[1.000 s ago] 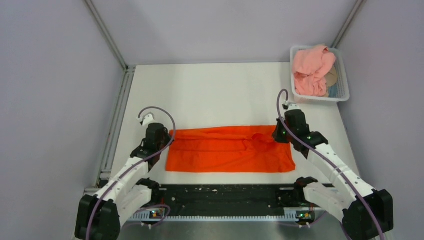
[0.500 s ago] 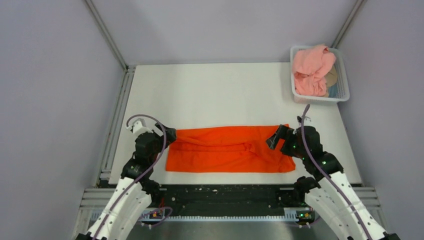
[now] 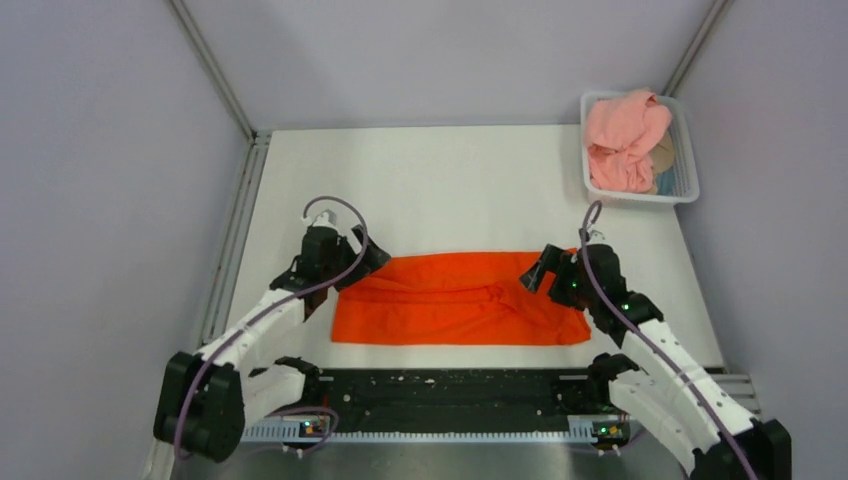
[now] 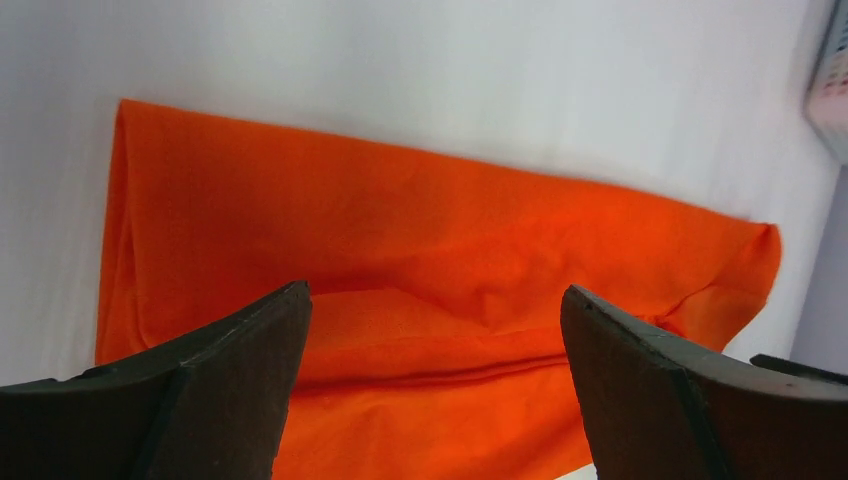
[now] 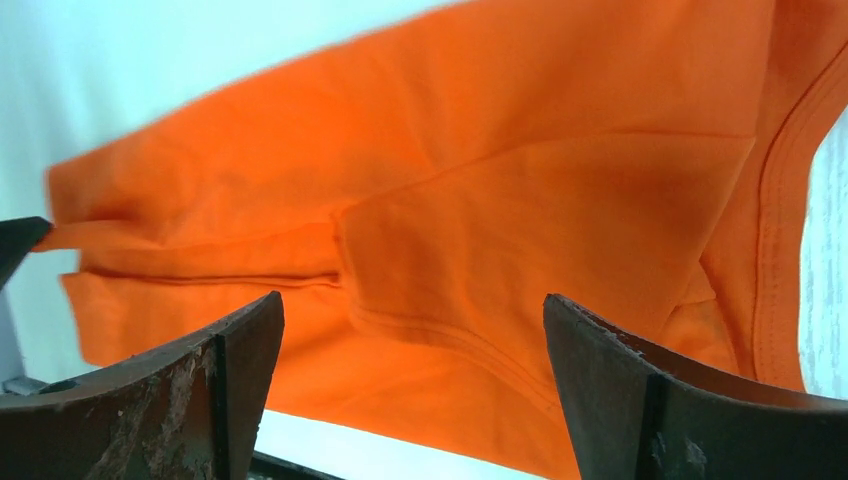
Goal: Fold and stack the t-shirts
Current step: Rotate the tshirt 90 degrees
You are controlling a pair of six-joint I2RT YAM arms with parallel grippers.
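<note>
The orange-red t-shirt [image 3: 460, 300] lies flat near the table's front edge, folded into a long strip. My left gripper [image 3: 366, 257] hovers over its left end, open and holding nothing. My right gripper [image 3: 534, 271] hovers over its right part, also open and empty. The left wrist view has the shirt [image 4: 440, 230] stretching away between the spread fingers of the left gripper [image 4: 435, 300]. The right wrist view shows a sleeve fold and collar of the shirt [image 5: 520, 210] beyond the right gripper [image 5: 412, 300]. The pale pink t-shirt [image 3: 622, 140] is bunched in the basket.
The white mesh basket [image 3: 686, 150] stands at the back right corner, and its corner [image 4: 830, 90] shows in the left wrist view. Grey walls enclose the table on three sides. A black rail [image 3: 450, 390] runs along the front edge.
Both grippers went from shut to open and let go of the shirt's ends. Both have since shifted inward over the shirt.
</note>
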